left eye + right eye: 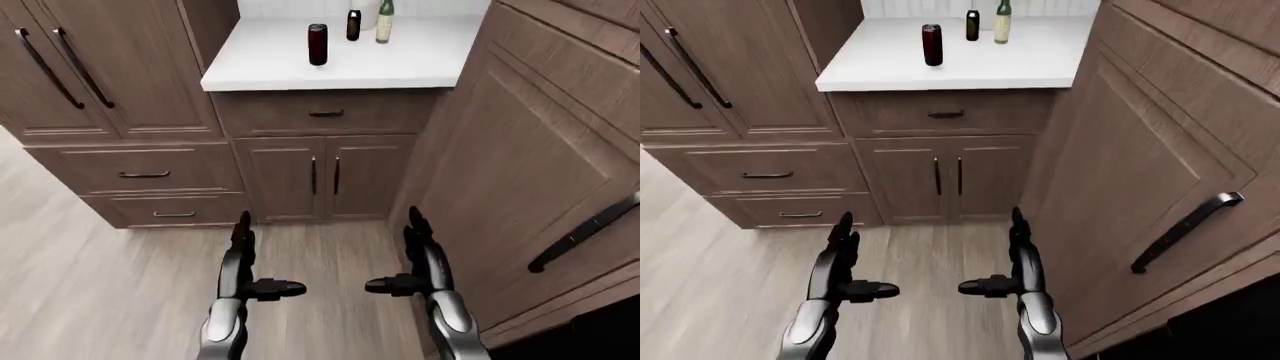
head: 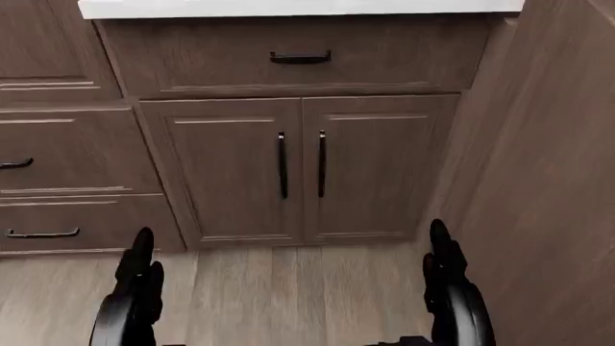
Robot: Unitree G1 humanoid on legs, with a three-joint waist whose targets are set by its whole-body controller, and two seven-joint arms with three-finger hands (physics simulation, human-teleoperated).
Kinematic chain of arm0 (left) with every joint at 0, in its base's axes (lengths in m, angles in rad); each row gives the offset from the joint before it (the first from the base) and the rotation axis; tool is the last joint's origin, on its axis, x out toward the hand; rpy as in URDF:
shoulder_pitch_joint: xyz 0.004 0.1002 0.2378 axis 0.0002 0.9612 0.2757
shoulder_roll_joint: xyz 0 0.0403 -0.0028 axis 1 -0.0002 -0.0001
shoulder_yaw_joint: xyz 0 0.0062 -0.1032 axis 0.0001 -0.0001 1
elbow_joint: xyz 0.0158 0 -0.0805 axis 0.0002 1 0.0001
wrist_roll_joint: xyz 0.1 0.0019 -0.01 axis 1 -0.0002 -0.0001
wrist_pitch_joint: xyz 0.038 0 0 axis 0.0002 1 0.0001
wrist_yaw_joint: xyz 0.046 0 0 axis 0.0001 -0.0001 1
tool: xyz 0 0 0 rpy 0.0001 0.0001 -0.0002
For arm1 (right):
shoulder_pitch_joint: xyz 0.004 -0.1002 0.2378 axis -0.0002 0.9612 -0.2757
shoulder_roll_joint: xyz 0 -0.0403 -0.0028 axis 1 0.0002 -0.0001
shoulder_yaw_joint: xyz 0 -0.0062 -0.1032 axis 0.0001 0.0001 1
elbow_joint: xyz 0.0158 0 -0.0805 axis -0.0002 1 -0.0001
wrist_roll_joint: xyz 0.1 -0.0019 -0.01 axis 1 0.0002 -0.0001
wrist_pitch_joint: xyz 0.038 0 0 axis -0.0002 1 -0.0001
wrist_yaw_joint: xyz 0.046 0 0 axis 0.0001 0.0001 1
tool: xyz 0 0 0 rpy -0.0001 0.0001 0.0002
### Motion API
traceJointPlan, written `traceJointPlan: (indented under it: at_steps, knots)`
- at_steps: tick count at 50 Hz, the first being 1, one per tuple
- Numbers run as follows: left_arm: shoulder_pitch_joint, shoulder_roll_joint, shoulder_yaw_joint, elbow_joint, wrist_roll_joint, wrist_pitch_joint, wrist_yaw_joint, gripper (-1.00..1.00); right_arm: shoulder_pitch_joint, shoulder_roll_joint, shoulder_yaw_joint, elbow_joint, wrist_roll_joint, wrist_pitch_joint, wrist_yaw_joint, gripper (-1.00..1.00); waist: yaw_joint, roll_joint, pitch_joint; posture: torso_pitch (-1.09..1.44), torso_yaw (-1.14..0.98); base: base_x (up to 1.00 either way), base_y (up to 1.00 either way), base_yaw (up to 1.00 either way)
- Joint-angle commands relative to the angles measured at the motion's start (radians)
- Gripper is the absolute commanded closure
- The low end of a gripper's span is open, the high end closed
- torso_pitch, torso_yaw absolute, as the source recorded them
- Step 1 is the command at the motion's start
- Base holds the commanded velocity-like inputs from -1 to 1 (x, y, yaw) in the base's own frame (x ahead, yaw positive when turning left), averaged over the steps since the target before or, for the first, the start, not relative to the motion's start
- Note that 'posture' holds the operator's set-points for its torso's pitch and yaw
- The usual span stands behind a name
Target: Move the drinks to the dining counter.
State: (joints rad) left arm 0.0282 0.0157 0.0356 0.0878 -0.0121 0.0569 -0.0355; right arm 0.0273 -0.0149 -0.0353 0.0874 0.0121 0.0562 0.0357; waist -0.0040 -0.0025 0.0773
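Note:
Three drinks stand on a white counter (image 1: 280, 67) at the top of the left-eye view: a dark red can (image 1: 317, 44), a small dark bottle (image 1: 353, 25) and a green glass bottle (image 1: 384, 21). My left hand (image 1: 250, 262) and right hand (image 1: 405, 259) hang low over the wooden floor, well below the counter and far from the drinks. Both hands are open, fingers straight and thumbs pointing inward, with nothing in them.
Brown cabinets sit under the counter: a drawer (image 1: 325, 112), two doors (image 1: 312, 176) and drawers at the left (image 1: 145, 172). A tall cabinet (image 1: 70, 67) stands at the left. A large panel with a black handle (image 1: 585, 232) crowds the right side. Wooden floor (image 1: 100, 292) lies below.

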Motion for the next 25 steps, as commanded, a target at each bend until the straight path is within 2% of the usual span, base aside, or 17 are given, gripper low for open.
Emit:
traceJointPlan:
  at_steps: [1, 2, 3, 4, 5, 7, 8, 14, 22, 25]
  knots:
    - [0.004, 0.004, -0.008, -0.169, -0.019, -0.014, -0.025, -1.0, -0.003, 0.003, 0.022, -0.148, -0.005, -0.007, 0.006, -1.0, -0.002, -0.008, -0.001, 0.0, 0.0, 0.0, 0.0, 0.0]
    - [0.012, 0.003, -0.01, -0.192, -0.02, 0.0, -0.03, -1.0, 0.003, 0.004, 0.024, -0.163, -0.006, 0.002, 0.007, -1.0, 0.003, -0.007, -0.039, 0.0, 0.0, 0.0, 0.0, 0.0]
    - [0.008, 0.007, -0.004, -0.2, -0.016, 0.008, -0.03, -1.0, -0.003, 0.004, 0.022, -0.148, -0.005, -0.008, 0.008, -1.0, 0.009, -0.001, -0.063, 0.0, 0.0, 0.0, 0.0, 0.0]
    - [0.002, 0.01, 0.008, -0.215, -0.026, 0.024, -0.033, -1.0, -0.01, 0.006, 0.02, -0.128, -0.004, -0.021, 0.007, -1.0, 0.009, -0.001, -0.05, 0.0, 0.0, 0.0, 0.0, 0.0]
    - [-0.007, 0.013, 0.017, -0.214, -0.027, 0.03, -0.033, -1.0, -0.006, 0.008, 0.023, -0.124, -0.006, -0.026, 0.006, -1.0, 0.006, -0.006, -0.019, 0.0, 0.0, 0.0, 0.0, 0.0]
    - [-0.001, 0.009, 0.008, -0.247, -0.018, 0.046, -0.034, -1.0, -0.018, 0.006, 0.022, -0.112, -0.005, -0.027, 0.006, -1.0, 0.007, -0.006, -0.07, 0.0, 0.0, 0.0, 0.0, 0.0]
    - [-0.005, 0.009, 0.008, -0.255, -0.015, 0.055, -0.033, -1.0, -0.018, 0.006, 0.022, -0.115, -0.005, -0.026, 0.006, -1.0, 0.007, -0.006, -0.076, 0.0, 0.0, 0.0, 0.0, 0.0]
    - [-0.005, 0.007, 0.001, -0.325, -0.003, 0.112, -0.033, -1.0, -0.024, 0.003, 0.021, -0.195, 0.003, 0.039, 0.009, -1.0, 0.01, -0.002, -0.079, 0.0, 0.0, 0.0, 0.0, 0.0]
    - [-0.115, 0.032, 0.03, -0.555, -0.011, 0.389, -0.042, -1.0, -0.105, -0.021, -0.024, -0.346, 0.026, 0.215, 0.007, -1.0, 0.009, -0.003, -0.09, 0.0, 0.0, 0.0, 0.0, 0.0]
    - [-0.196, 0.052, 0.053, -0.621, -0.024, 0.511, -0.041, -1.0, -0.151, -0.032, -0.054, -0.472, 0.064, 0.358, -0.007, -1.0, 0.009, -0.004, -0.094, 0.0, 0.0, 0.0, 0.0, 0.0]
